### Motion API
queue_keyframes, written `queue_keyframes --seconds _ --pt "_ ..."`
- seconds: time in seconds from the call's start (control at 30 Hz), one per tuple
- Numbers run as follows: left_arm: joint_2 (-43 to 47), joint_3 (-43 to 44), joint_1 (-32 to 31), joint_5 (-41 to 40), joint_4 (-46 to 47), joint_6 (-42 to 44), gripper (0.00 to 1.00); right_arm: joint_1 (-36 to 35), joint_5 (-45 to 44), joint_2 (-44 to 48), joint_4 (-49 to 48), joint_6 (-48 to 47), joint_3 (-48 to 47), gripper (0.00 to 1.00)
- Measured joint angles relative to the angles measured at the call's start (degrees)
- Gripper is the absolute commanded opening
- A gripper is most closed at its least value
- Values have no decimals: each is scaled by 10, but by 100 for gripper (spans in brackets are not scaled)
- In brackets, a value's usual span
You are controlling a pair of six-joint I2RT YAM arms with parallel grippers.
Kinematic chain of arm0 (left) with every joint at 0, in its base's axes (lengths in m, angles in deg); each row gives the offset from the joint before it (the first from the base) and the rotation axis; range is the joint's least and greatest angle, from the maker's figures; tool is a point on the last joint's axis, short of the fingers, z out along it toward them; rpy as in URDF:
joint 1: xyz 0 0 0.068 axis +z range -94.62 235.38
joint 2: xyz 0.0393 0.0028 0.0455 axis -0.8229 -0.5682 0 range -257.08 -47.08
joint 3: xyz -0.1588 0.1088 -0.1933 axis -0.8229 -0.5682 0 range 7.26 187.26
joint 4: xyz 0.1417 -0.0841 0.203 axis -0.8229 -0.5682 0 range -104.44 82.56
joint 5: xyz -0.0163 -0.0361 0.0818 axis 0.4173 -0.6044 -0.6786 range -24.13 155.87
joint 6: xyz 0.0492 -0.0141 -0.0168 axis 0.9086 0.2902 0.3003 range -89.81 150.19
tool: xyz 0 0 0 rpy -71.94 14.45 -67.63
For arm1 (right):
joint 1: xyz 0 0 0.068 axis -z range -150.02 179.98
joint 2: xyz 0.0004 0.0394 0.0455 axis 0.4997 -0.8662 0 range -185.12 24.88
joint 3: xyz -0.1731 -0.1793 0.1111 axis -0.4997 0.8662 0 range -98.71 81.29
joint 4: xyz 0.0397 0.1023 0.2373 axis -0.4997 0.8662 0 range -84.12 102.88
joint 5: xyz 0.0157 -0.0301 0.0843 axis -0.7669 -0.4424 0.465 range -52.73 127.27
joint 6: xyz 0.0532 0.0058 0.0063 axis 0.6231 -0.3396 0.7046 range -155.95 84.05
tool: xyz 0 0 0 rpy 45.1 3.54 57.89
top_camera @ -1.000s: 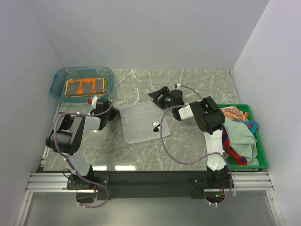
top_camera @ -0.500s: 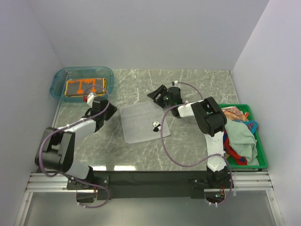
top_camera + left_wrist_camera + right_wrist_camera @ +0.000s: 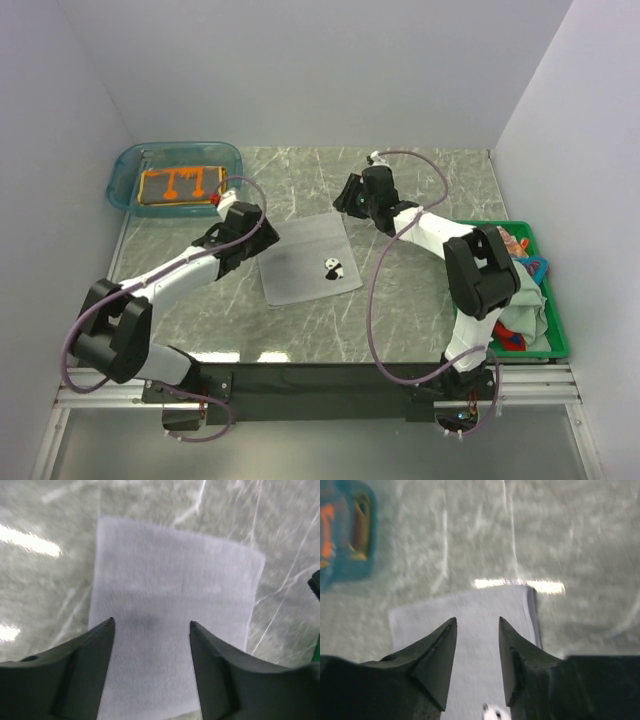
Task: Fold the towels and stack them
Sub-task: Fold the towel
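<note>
Hovering over grey towel (image 3: 300,265): looks limp, light; I'd pinch corners. Left gripper (image 3: 151,622) wide, right gripper (image 3: 477,620) narrower, both empty.

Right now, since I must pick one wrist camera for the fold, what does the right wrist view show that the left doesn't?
Right wrist only: the teal tub holding a dark grey cloth with an orange pattern, the panda print, the right gripper, open. Left wrist only: the left gripper, open. Both: the grey towel flat on the marble table.

Teal tub (image 3: 114,182) left, green crate (image 3: 540,352) right; bare table (image 3: 410,300) rings grey towel (image 3: 300,265).
</note>
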Motion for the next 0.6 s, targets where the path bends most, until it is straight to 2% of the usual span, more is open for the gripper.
queue_keyframes --seconds 0.07,0.4,0.6 --pt "-15 12 -15 0 -20 5 60 -8 -14 16 47 -30 6 40" --pt "-122 66 -81 7 -106 30 59 -76 -28 37 202 -108 72 39" --pt "-152 70 -120 4 -134 30 58 -99 -31 43 233 -120 95 38"
